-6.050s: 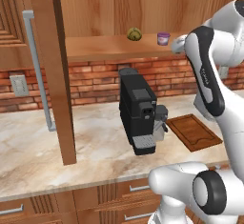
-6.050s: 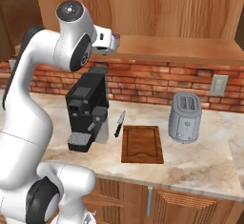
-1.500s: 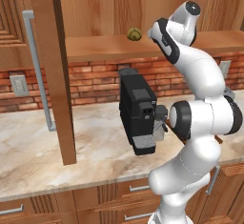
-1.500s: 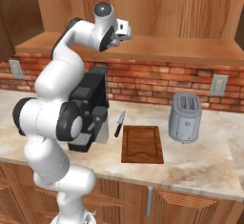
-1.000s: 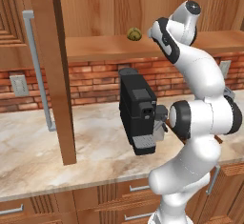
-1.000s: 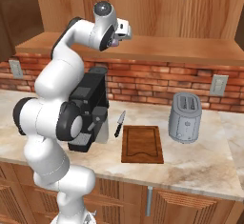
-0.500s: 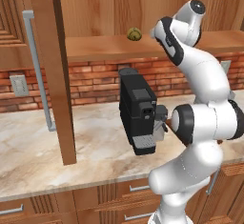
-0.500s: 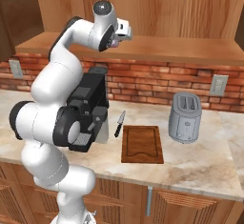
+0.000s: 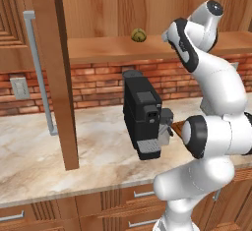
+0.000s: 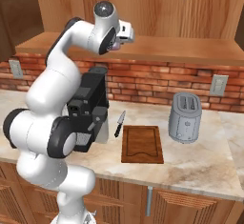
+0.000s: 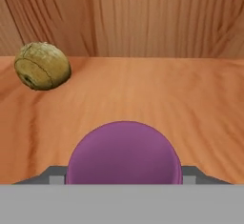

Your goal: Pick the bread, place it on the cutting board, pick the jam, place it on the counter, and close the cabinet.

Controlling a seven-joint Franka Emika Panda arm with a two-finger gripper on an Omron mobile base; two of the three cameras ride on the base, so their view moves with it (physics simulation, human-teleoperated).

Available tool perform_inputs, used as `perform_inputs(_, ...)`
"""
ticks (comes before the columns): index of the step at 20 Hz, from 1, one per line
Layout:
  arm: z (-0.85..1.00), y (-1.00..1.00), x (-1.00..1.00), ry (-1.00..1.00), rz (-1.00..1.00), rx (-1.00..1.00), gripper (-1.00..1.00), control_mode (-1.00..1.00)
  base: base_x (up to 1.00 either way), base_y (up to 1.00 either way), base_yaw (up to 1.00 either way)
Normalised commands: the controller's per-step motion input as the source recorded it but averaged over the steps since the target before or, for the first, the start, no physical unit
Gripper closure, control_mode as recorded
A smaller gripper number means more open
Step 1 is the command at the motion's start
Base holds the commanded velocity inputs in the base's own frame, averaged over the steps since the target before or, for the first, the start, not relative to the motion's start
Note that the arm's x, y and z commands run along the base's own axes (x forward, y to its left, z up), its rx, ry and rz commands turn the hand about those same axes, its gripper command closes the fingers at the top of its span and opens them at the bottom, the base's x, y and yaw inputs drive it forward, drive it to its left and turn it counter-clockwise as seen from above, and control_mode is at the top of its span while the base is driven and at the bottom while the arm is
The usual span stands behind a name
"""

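Blocking end effector (image 10: 125, 31) tips, jam (image 11: 124, 152) fills hand cam btm; grip state unclear.

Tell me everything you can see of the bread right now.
The bread is a small round bun, yellowish-brown with darker cracks, and it looks crusty and whole. It rests on the wooden shelf of the open cabinet, close to the back wall, and nothing else touches it. In the hand view it lies apart from the purple jam, which sits close in front of the camera. In the left base view it sits on the shelf beside the arm's upper end.
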Motion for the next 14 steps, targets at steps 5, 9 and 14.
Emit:
perform_inputs(5, 0.0, -0.2, -0.55, 0.0, 0.0, 0.0, 1.0, -1.0, 0.0, 0.0, 0.0)
perform_inputs(9, -0.01, -0.37, -0.71, 0.02, 0.0, 0.0, 1.0, -1.0, 0.0, 0.0, 0.0)
perform_inputs(14, -0.08, -0.34, -0.68, 0.03, -0.01, 0.0, 1.0, -1.0, 0.0, 0.0, 0.0)
